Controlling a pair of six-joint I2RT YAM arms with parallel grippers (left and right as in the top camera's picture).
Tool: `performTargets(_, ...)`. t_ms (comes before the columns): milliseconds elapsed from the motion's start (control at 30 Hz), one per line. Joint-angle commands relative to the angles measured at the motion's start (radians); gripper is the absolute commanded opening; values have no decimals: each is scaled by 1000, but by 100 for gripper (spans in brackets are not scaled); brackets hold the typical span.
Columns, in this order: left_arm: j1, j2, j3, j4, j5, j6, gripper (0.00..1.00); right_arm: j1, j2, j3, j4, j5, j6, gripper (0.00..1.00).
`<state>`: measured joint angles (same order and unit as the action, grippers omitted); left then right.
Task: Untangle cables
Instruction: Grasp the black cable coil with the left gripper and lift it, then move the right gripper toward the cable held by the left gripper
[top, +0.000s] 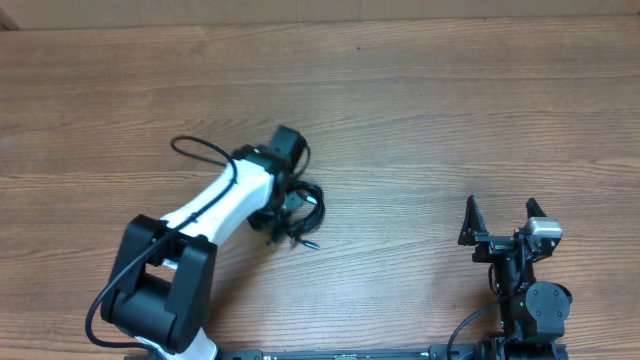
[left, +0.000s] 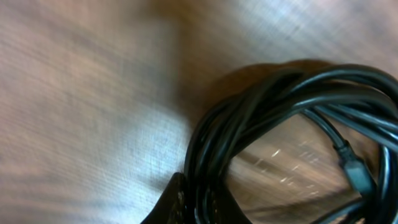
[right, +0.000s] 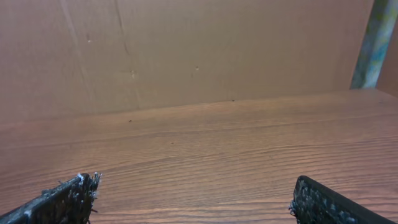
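Note:
The cables (top: 306, 214) lie as one small black coil on the wooden table, just right of centre-left in the overhead view. My left gripper (top: 284, 204) reaches down onto the coil's left side. In the left wrist view its dark fingers (left: 177, 204) are shut on the bundled strands of the cables (left: 249, 118), and a small plug end (left: 356, 172) lies inside the loop. My right gripper (top: 502, 220) stands open near the front right, far from the coil. The right wrist view shows only bare wood between the right gripper's (right: 196, 208) fingertips.
A brown board wall (right: 186, 50) rises behind the table's far edge. The left arm's own thick black wire (top: 200, 148) loops out beside the white link. Wooden tabletop (top: 450, 100) stretches between the two arms.

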<state>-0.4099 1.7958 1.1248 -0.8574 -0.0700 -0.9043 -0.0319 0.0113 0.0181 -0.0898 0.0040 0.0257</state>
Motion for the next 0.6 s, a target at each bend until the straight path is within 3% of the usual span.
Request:
performTargets(0,36,1,116,4,68,294,4,5,-7,-10,6,2,-1,100)
performTargets(67,37,1,171,-3,121,412,4,5,-7,-10,6,2,-1,100)
performTargets(167,37,1,239,-19,154,494,4,5,-7,-10,6,2,-1,100)
performTargets(567,37,1,414,-181,149,517,4,5,-7,-10,6,2,-1,100)
